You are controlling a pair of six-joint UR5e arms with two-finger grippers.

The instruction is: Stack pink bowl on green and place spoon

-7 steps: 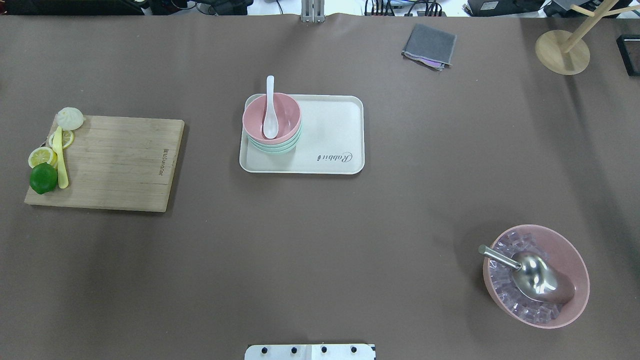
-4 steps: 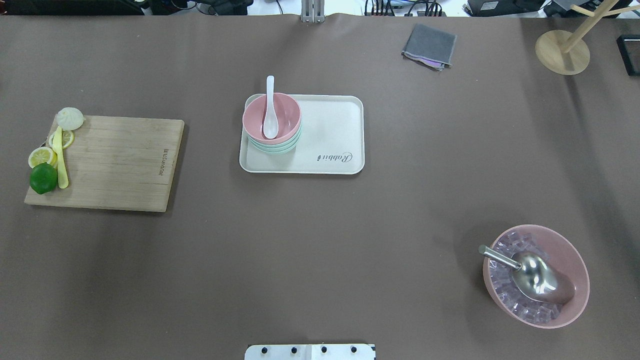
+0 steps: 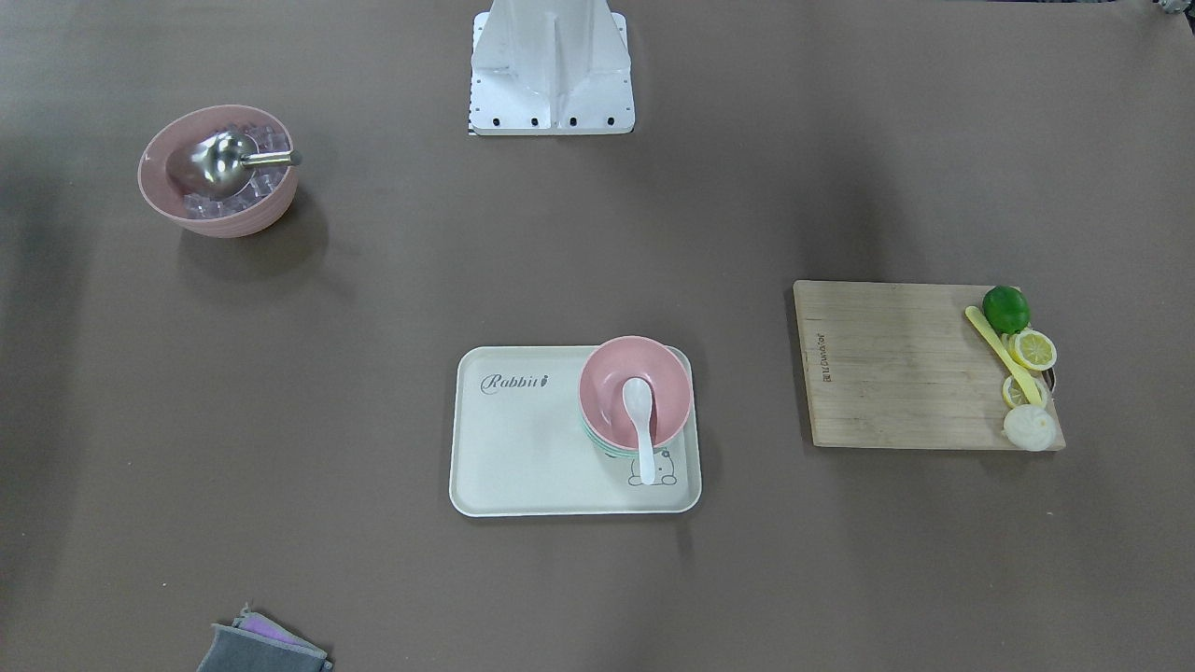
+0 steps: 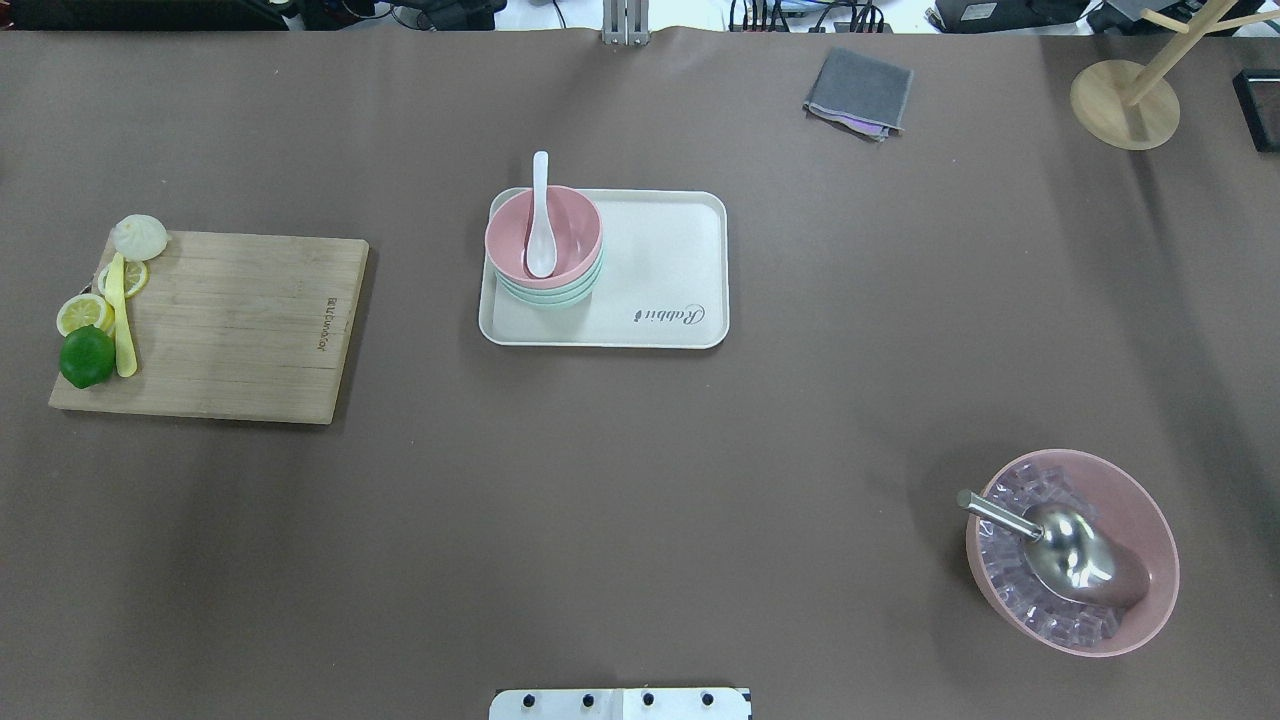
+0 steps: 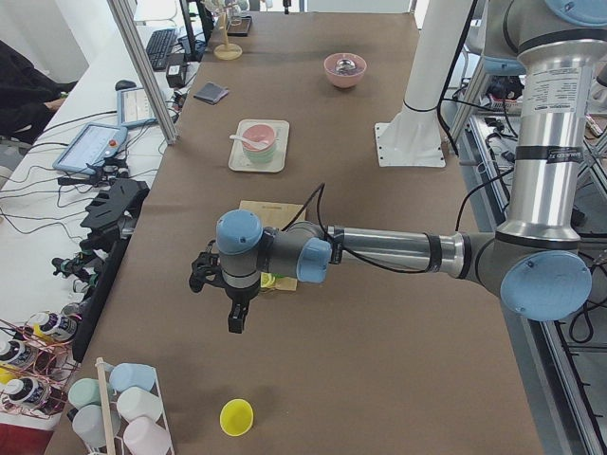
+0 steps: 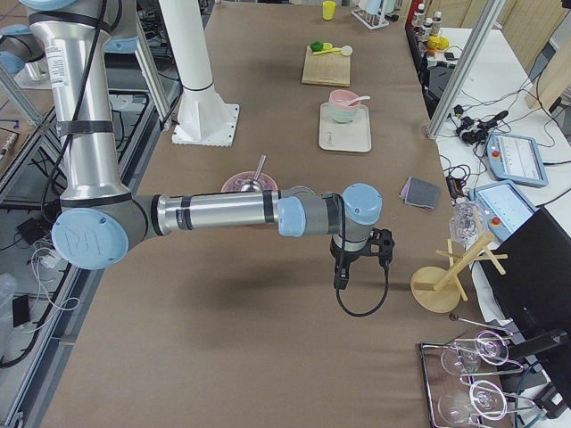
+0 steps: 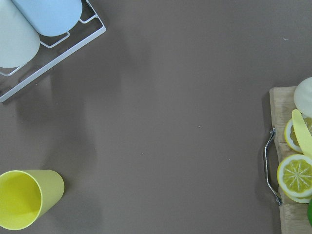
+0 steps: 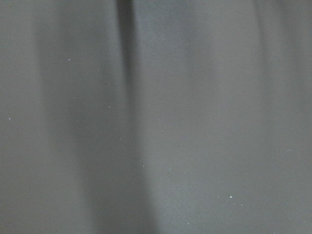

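A pink bowl [image 4: 543, 235] sits on top of stacked green bowls [image 4: 548, 293] at the left end of a cream tray [image 4: 660, 270]. A white spoon [image 4: 540, 215] lies in the pink bowl, its handle sticking out over the rim. The front-facing view shows the same stack [image 3: 635, 387] and spoon [image 3: 640, 420]. My left gripper [image 5: 232, 318] shows only in the exterior left view, past the cutting board and far from the tray. My right gripper [image 6: 342, 276] shows only in the exterior right view, near the wooden stand. I cannot tell whether either is open or shut.
A wooden cutting board [image 4: 230, 325] holds a lime [image 4: 86, 356], lemon slices and a yellow knife. A large pink bowl of ice [image 4: 1075, 550] holds a metal scoop. A grey cloth [image 4: 860, 92] and a wooden stand [image 4: 1125, 100] lie at the far side. A yellow cup [image 7: 24, 204] and a cup rack lie beyond the board.
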